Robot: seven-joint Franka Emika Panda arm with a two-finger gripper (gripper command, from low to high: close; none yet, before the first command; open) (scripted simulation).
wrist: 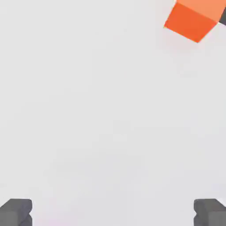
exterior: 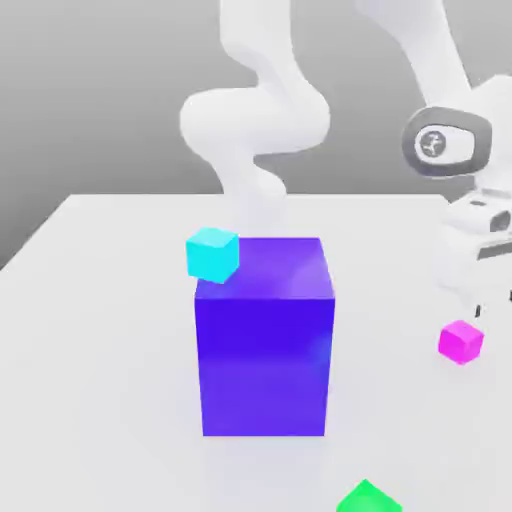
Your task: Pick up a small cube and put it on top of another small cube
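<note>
The small magenta-pink cube (exterior: 460, 342) rests on the white table toward the exterior view's right. My gripper (exterior: 493, 303) hangs just above it and slightly further to the exterior view's right, apart from the cube. In the hand view my gripper (wrist: 113, 214) is open: its two dark grey fingertips (wrist: 16, 212) stand wide apart over bare white table with nothing between them. A small cyan cube (exterior: 212, 253) sits on the big block's upper corner on the exterior view's left.
A big blue-purple block (exterior: 264, 338) stands in the middle of the table (exterior: 100, 330). A small green cube (exterior: 367, 497) lies near the front edge. An orange block (wrist: 192, 17) sits at the rim of the hand view.
</note>
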